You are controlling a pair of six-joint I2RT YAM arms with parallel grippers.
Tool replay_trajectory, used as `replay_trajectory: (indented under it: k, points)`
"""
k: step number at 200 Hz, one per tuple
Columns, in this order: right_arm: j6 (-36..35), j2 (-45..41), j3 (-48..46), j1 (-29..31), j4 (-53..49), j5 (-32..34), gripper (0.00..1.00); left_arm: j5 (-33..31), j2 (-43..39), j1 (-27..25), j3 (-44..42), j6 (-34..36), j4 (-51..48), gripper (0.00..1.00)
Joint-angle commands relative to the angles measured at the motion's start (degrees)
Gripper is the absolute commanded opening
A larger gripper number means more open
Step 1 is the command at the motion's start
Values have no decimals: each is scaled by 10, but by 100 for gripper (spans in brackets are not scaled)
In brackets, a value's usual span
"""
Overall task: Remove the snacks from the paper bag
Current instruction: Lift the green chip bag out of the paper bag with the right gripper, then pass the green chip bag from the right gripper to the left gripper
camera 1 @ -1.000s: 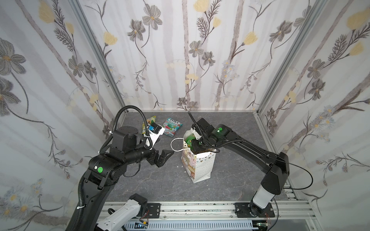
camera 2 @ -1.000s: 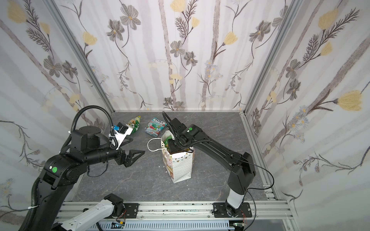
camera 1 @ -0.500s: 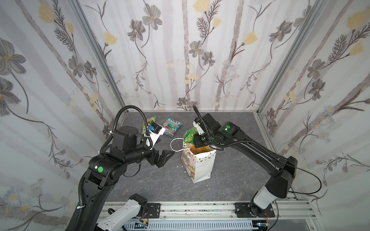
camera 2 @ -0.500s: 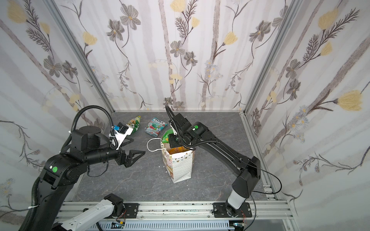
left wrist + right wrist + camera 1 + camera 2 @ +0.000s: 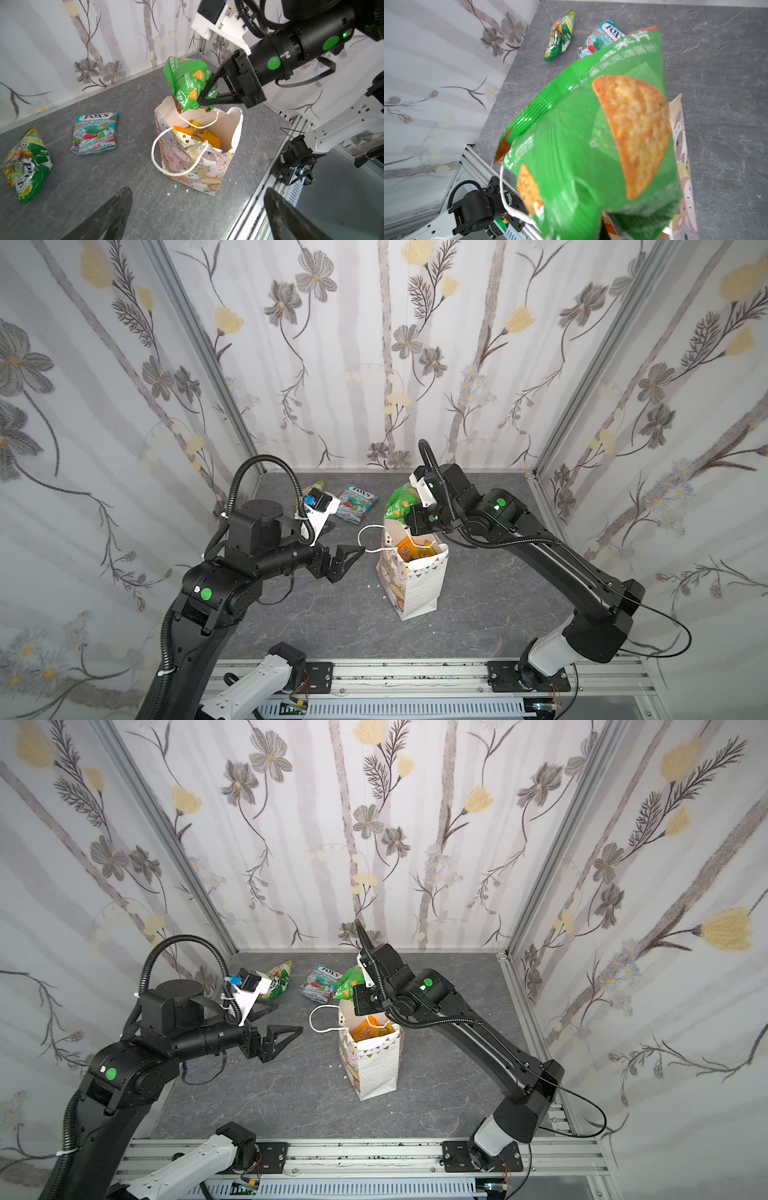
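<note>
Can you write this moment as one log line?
right gripper: shut on green packet over paper bag | left gripper: open | FOX'S packet, yellow-green packet: on table

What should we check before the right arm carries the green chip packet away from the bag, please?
1. Grip, right claw shut on green chip packet: ok.
2. Packet clear of paper bag rim: cannot tell.
3. Bag upright: ok.
4. Idle left claw open, empty: ok.
5. Bare table near FOX'S packet: ok.
6. Bag emptied: not ok, orange packet inside.
</note>
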Motion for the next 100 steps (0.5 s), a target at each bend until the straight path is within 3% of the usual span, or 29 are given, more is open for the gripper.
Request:
replay_trajectory:
  k: [1, 54, 100]
  points:
    - [-1, -20, 8, -2, 44, 19, 0, 12, -2, -1, -10, -86, 95, 100]
    - [-61, -87, -25, 1, 164, 44, 0, 12, 23, 0, -41, -340, 306, 100]
    - [-104, -100, -46, 16, 231, 15, 0, 52, 89, 0, -20, -465, 405, 100]
